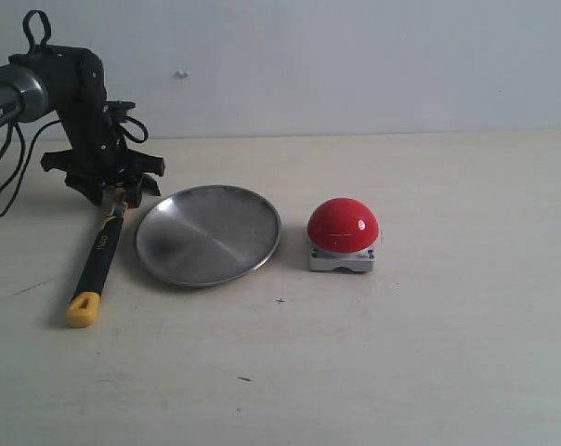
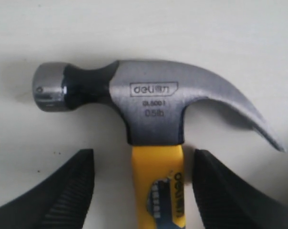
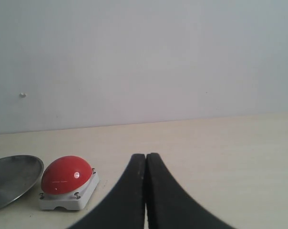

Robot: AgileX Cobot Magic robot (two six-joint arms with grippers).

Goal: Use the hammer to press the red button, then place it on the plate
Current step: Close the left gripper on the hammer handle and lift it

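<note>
Pale cream tabletop runs back to a plain light wall, and the plate sits on it as the marker for everything else. One hammer lies flat just left of the plate in the exterior view, near its rim but not touching. Its long axis runs alongside that rim. The dark head is at the far end, past the plate's far-left edge, and the yellow butt end points to the near side, angled slightly away from the plate.

The left gripper hangs directly over the head end with its jaws spread wide. One finger stands on each side of the yellow neck just below the head, with table showing in both gaps, so nothing is grasped yet. The jaws stand across the handle's axis, which looks like the alignment a closing grip needs.

One red button stands on the opposite side of the plate, near it but apart. The right gripper is pressed fully closed on nothing. Its own camera faces the button and the plate's edge, with no hammer showing. The left arm is plainly the nearer one to the hammer.

Count: one hammer, one plate, one red button, two grippers.
</note>
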